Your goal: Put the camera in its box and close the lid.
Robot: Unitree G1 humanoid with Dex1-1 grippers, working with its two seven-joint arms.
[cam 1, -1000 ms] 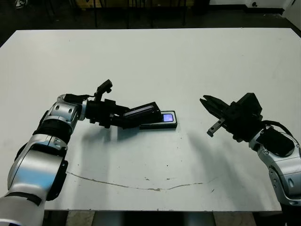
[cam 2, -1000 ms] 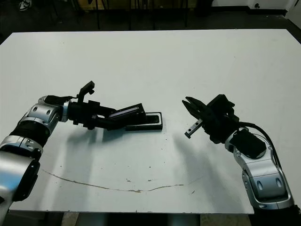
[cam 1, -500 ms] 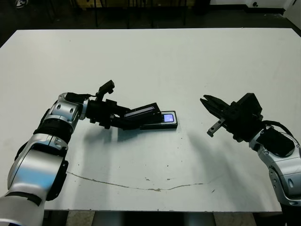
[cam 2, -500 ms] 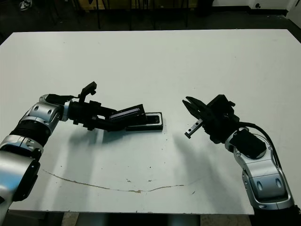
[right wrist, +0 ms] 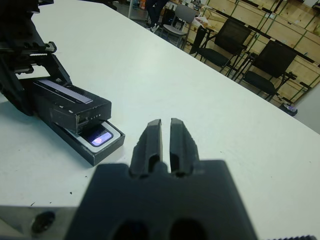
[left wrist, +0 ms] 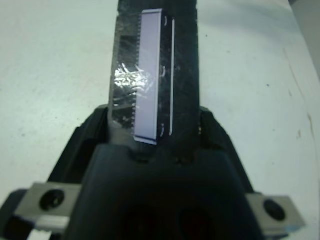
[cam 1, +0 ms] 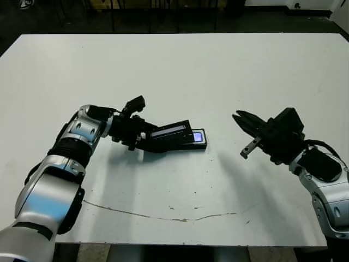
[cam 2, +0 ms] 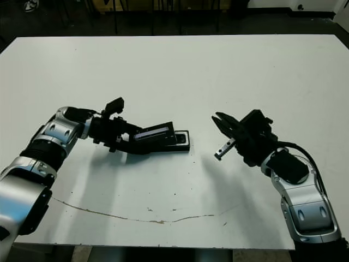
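Observation:
The black box (cam 1: 200,146) lies flat near the table's middle. The camera (cam 1: 197,136) rests inside it, and only its end with the bluish window shows. My left gripper (cam 1: 148,136) is shut on the lid (cam 1: 172,132), which slants over the box's left part with its pale strip facing up. In the left wrist view the lid (left wrist: 152,75) runs out between the fingers. In the right wrist view the lid (right wrist: 70,102) covers most of the box (right wrist: 102,150). My right gripper (cam 1: 238,117) hovers shut and empty to the right of the box.
A thin brown scratch (cam 1: 163,215) runs across the white table near its front edge. Chairs (right wrist: 225,42) and wooden crates stand beyond the table's far side.
My left arm has pushed rightward and the lid now reaches further over the box and lies lower, leaving less of the camera's window showing. The right arm has not moved.

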